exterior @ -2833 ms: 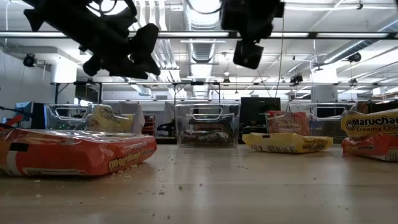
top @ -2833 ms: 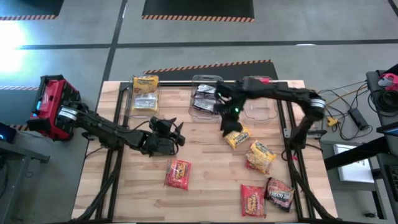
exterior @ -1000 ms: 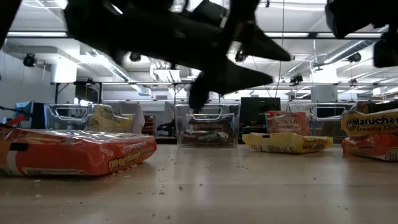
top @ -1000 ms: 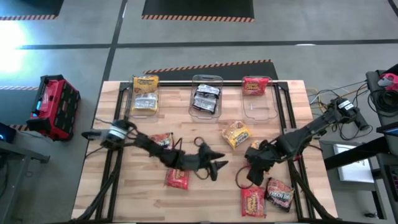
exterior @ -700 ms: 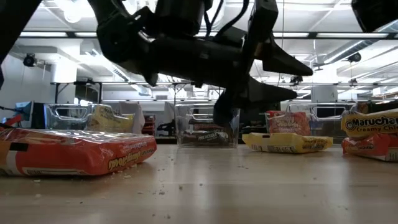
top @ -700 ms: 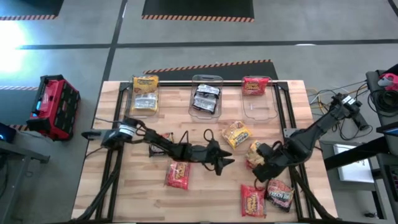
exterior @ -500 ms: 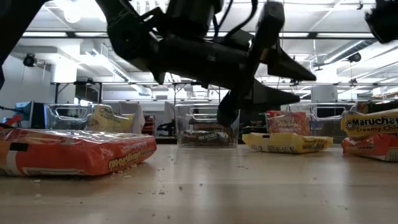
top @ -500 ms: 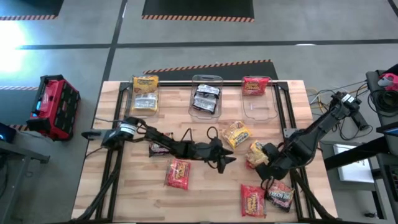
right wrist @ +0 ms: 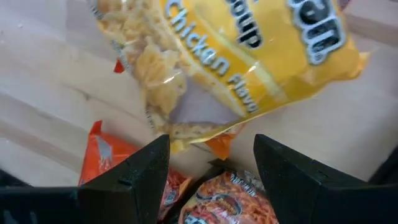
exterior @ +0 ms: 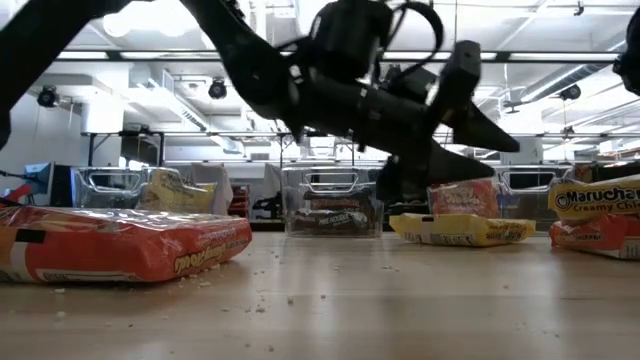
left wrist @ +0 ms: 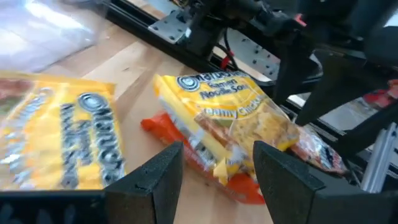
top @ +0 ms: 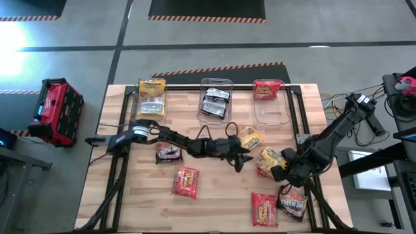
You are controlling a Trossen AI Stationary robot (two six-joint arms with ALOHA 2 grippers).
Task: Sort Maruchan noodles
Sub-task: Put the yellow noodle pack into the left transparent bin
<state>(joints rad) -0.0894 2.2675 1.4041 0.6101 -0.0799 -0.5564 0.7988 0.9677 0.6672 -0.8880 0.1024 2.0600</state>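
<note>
Noodles [right wrist: 249, 56]: right wrist view shows chicken-flavor label; high view doesn't.

Table top [top: 214, 188] was pale wood planks, matt and crumb-dusted. Noodle packets [top: 186, 181] were glossy, crinkled plastic; bins [top: 214, 83] clear smooth plastic. Gripper fingers [left wrist: 149, 180] looked matt black.

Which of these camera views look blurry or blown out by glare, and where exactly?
High view: bright glare washes out the floor at the upper left; the noodle packets read sharp. Low view: the left arm is a dark silhouette against bright ceiling lights. Left wrist view: the nearest yellow packet is soft and smeared. Right wrist view: the yellow chicken packet is slightly blurred.
</note>
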